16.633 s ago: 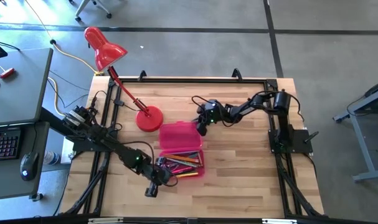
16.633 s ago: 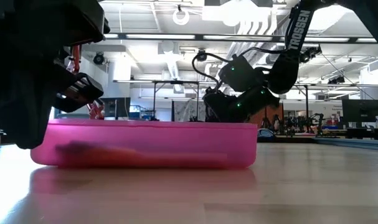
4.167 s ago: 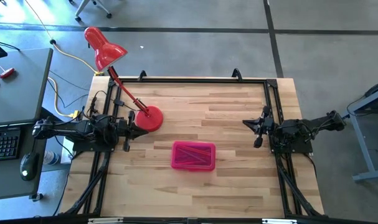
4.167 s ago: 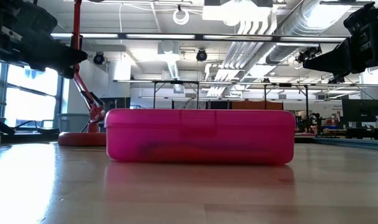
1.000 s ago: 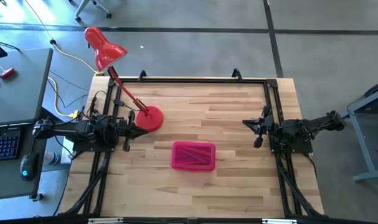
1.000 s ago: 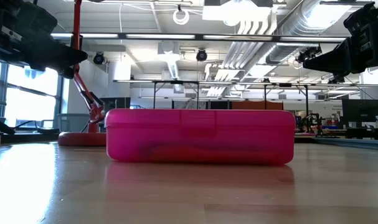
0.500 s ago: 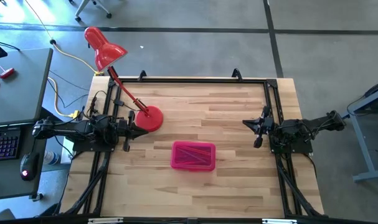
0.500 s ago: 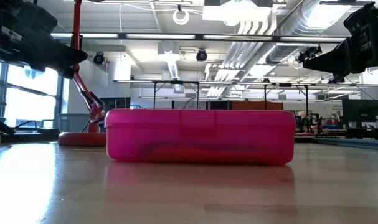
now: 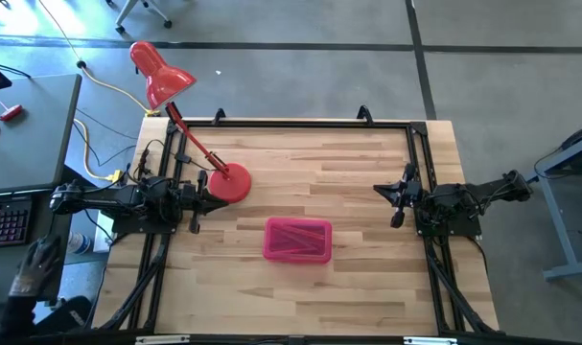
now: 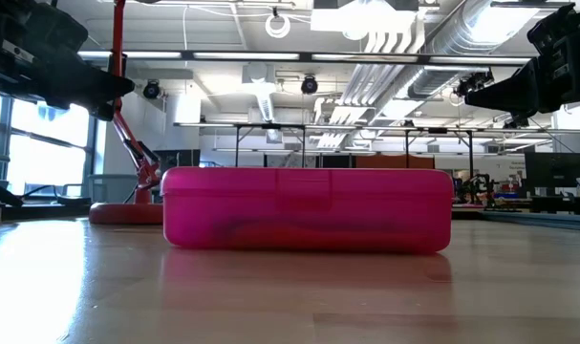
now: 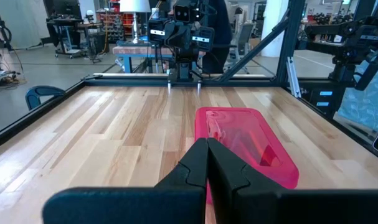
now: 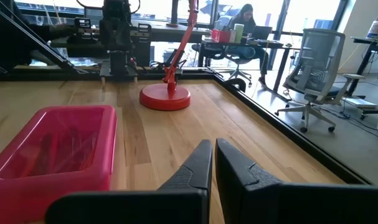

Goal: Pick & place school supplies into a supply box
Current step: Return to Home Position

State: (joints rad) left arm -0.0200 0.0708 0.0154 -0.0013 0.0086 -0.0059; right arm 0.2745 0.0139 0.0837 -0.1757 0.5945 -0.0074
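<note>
Box, one: rectangular case of translucent hot-pink plastic, rounded corners, lid down and flat, lying on the table at about 6 o'clock from the table's centre in the high view, apart from both arms. Supplies, number cannot be told: they show only as blurred red and dark streaks through the lid, all inside the case. Table, one: pale wooden planks with visible grain, edged by a black metal frame. Left gripper, one: dark, two fingers pressed together with nothing between them, held above the table's 9 o'clock edge and pointing toward 3 o'clock, just beside the lamp's base. Right gripper, one: dark, two fingers fully shut and nothing held, above the 3 o'clock edge, pointing toward 9 o'clock. Desk lamp, one: glossy red, round flat base on the table at about 10 o'clock, thin jointed stem leaning out toward 11 o'clock, cone shade beyond the table's edge. Office chairs, at least two: one with a grey mesh back, on the floor beyond the table. People, at least two: one seated at a far desk, another near the table.
</note>
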